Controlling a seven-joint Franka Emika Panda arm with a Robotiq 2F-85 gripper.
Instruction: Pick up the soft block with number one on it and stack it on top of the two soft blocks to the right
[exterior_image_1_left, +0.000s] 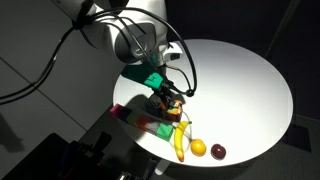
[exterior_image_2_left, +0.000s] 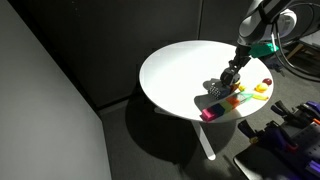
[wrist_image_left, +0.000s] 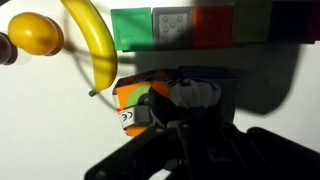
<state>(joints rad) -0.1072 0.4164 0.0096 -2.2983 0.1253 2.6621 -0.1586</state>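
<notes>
My gripper (exterior_image_1_left: 166, 95) is above the small soft cubes near the table's edge, also in the other exterior view (exterior_image_2_left: 232, 80). In the wrist view its dark fingers (wrist_image_left: 185, 112) flank a dark cube with a pale grey-blue top (wrist_image_left: 195, 95). I cannot tell whether this is the number one block or the dark-teal cube. The green and orange cube (wrist_image_left: 133, 106) sits right beside it, touching. In both exterior views the cubes (exterior_image_1_left: 172, 104) (exterior_image_2_left: 224, 92) are mostly hidden by the gripper. The fingers are in shadow, so their grip is unclear.
A long green, grey and red bar (wrist_image_left: 190, 25) (exterior_image_1_left: 140, 120) (exterior_image_2_left: 225, 106) lies close by the cubes. A banana (wrist_image_left: 92, 40) (exterior_image_1_left: 180, 141), an orange fruit (wrist_image_left: 35, 33) (exterior_image_1_left: 198, 148) and a dark plum (exterior_image_1_left: 218, 152) lie near the round white table's (exterior_image_1_left: 240, 80) edge.
</notes>
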